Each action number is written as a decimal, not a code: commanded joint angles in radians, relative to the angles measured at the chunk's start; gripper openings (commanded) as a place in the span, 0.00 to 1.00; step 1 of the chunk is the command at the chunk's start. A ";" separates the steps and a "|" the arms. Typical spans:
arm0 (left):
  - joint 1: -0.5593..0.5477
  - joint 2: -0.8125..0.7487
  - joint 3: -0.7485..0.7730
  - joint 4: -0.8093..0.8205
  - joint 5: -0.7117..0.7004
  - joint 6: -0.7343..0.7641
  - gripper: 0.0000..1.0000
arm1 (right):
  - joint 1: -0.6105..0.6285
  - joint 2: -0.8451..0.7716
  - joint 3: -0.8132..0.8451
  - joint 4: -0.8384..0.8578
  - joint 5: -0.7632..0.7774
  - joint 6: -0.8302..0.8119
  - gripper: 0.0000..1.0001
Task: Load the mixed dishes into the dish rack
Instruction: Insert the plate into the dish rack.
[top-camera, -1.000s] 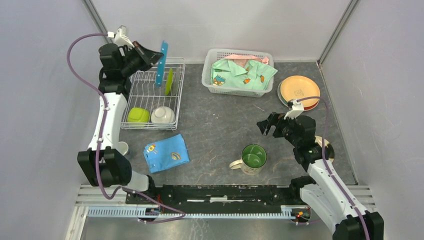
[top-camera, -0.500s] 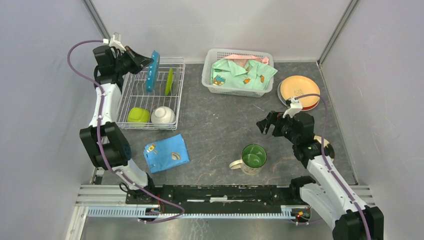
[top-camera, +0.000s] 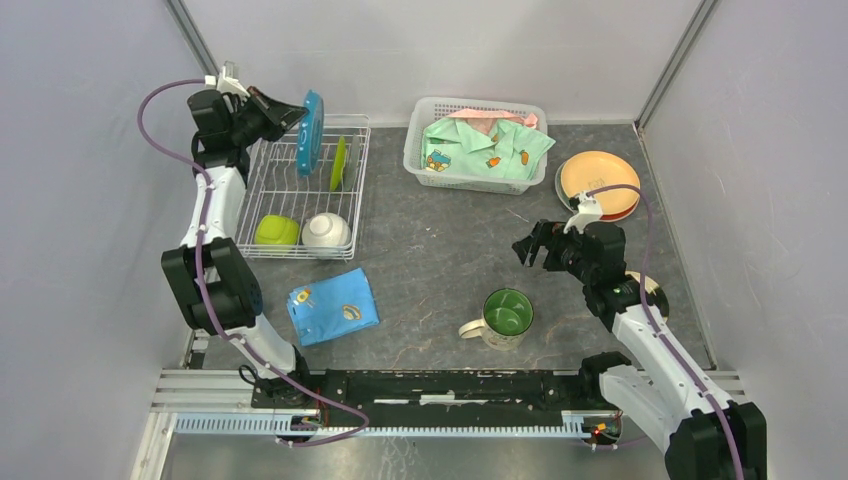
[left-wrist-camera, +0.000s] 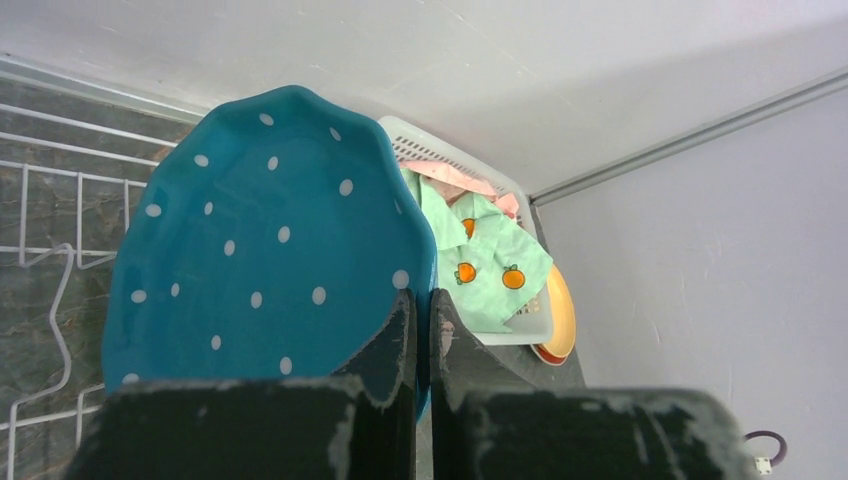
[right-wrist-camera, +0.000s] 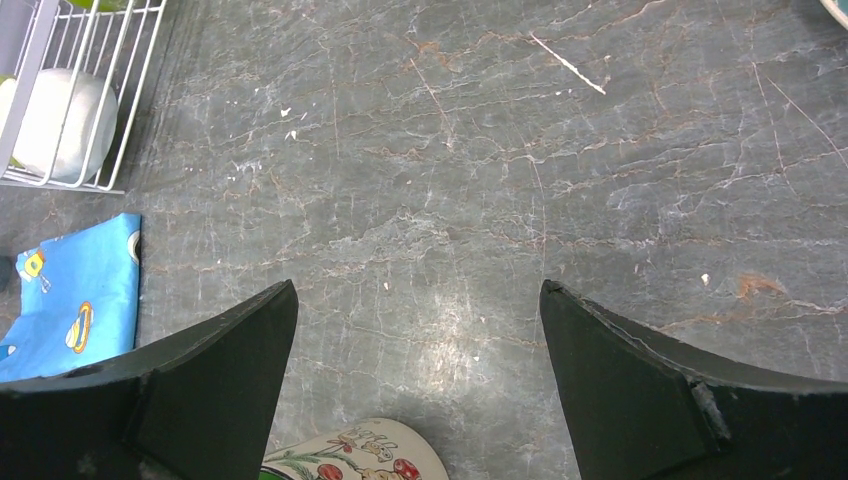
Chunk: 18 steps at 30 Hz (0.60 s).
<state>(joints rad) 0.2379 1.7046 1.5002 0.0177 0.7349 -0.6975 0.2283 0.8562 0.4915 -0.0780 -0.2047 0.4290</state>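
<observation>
My left gripper (top-camera: 292, 116) is shut on the rim of the blue dotted scalloped plate (top-camera: 310, 131), holding it upright over the far end of the white wire dish rack (top-camera: 262, 180); the plate fills much of the left half of the left wrist view (left-wrist-camera: 260, 250). A lime-green plate (top-camera: 339, 163) stands in the rack, with a lime-green bowl (top-camera: 276, 231) and a white bowl (top-camera: 326, 231) at its near end. My right gripper (top-camera: 528, 250) is open and empty above the table, just beyond the green-lined beige mug (top-camera: 503, 318), whose rim shows in the right wrist view (right-wrist-camera: 350, 458). Orange and red plates (top-camera: 598, 183) are stacked at the far right.
A white latticed basket (top-camera: 478, 145) with green clothing stands at the back middle. A folded blue cloth (top-camera: 332, 305) lies in front of the rack. A small cup (top-camera: 245, 296) sits by the left arm. A cream dish (top-camera: 650, 292) lies partly hidden behind the right arm.
My left gripper has drawn back toward the far left with the blue plate, lowering it closer to the rack's far end. The right arm has barely moved.
</observation>
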 joint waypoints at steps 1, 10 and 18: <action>-0.010 -0.033 -0.011 0.255 0.010 -0.121 0.02 | 0.009 0.004 0.051 0.024 0.016 0.001 0.98; -0.020 0.014 -0.046 0.317 0.011 -0.133 0.02 | 0.022 -0.001 0.052 0.025 0.026 0.011 0.98; -0.039 0.054 -0.083 0.335 -0.010 -0.078 0.02 | 0.029 -0.004 0.054 0.019 0.032 0.013 0.98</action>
<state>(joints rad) 0.2089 1.7607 1.4101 0.1959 0.7177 -0.7788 0.2493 0.8597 0.5034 -0.0776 -0.1967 0.4339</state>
